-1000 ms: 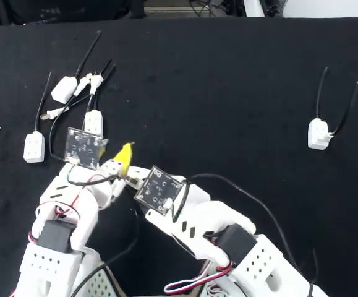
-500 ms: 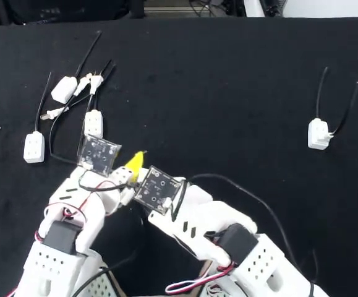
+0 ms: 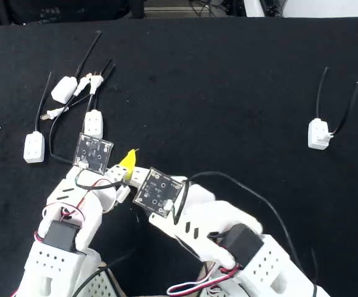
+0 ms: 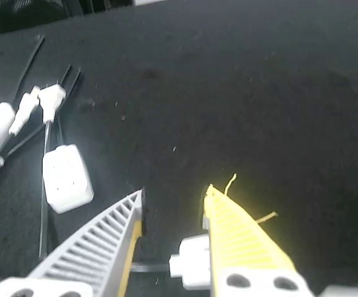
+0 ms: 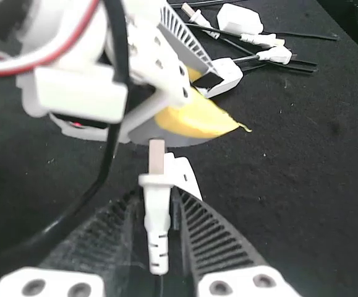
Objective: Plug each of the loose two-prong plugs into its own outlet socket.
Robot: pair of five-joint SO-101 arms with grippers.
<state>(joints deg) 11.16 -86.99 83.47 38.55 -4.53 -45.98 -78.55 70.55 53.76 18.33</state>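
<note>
We see the right pincer point(image 5: 157, 197) clamped on a white two-prong plug point(image 5: 156, 213). The plug lies lengthwise between the pincer's dark ribbed fingers, and its prongs point out past the tips toward the yellow finger point(image 5: 194, 122) of the left pincer point(image 4: 174, 193). The left pincer's two fingers, one grey and one yellow, stand well apart with open space between them. A small white piece point(image 4: 191, 265) sits against the inner side of the yellow finger, and we cannot tell what it is. From above, both arms meet low on the black table point(image 3: 228, 74), left of the middle, with their tips just beside each other. Just beyond the left pincer lies a white socket block point(image 3: 93, 122), its cord running away from the arms. Farther to the left lies a second socket block point(image 3: 34, 147), and a third socket block point(image 3: 63, 90) lies toward the far edge. Beside that third one we make out two loose plugs point(image 3: 94, 80) with their cords crossing, and a third loose plug point(image 3: 54, 113) lies between the blocks. Well apart from all this, on the table's right side, a fourth socket block point(image 3: 318, 134) lies with two thin black cords leading off it toward the far edge.
</note>
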